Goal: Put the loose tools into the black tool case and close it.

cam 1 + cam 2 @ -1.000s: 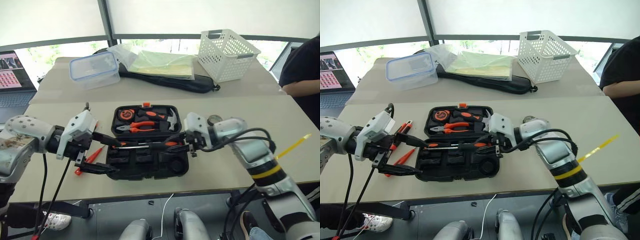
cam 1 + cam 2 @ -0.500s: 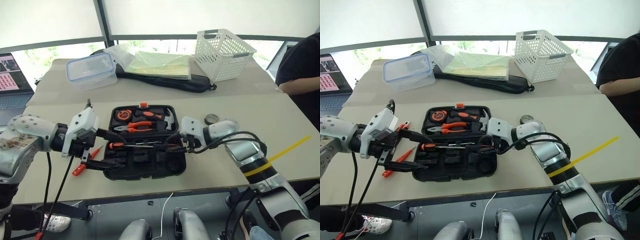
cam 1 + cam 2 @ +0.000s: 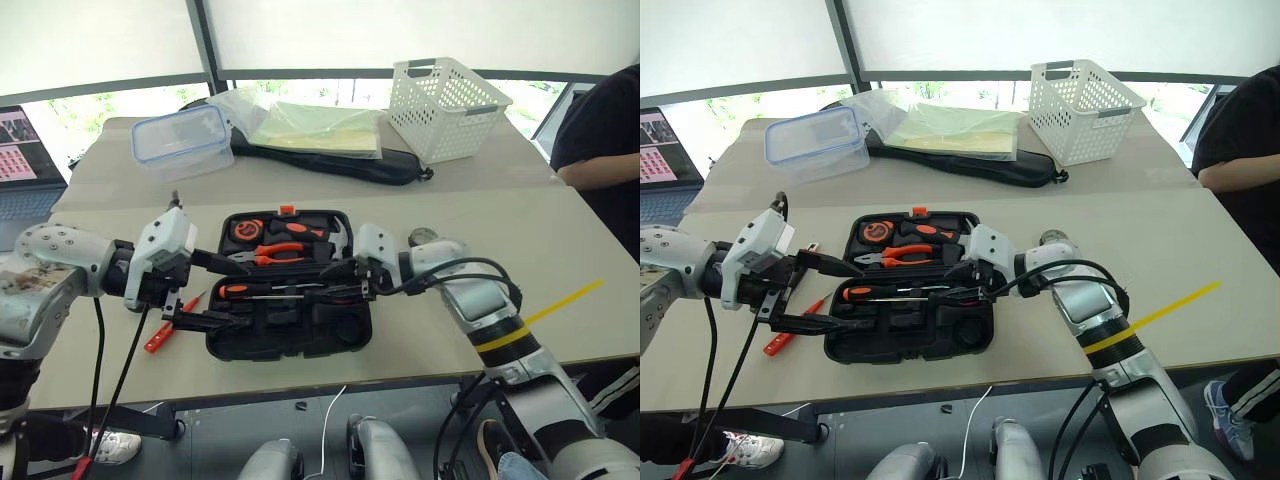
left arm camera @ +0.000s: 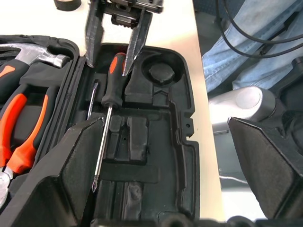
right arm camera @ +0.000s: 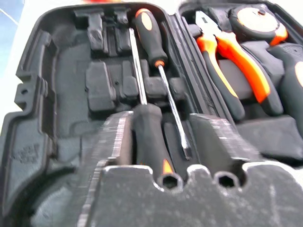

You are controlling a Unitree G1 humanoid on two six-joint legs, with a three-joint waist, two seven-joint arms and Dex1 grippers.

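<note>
Right fingers (image 4: 118, 40) astride a screwdriver (image 4: 112, 85) handle in the case (image 3: 288, 325), mid-frame, seating it beside another (image 5: 150, 35); left fingers (image 3: 222, 292) wide apart, bracing the case edge

— Was anything written on the black tool case (image 3: 290, 325), or on the tools in it?
— No readable word, brand or number stood there.
— And the laptop screen (image 3: 22, 140)?
— It showed small pictures, but no text I could make out.
</note>
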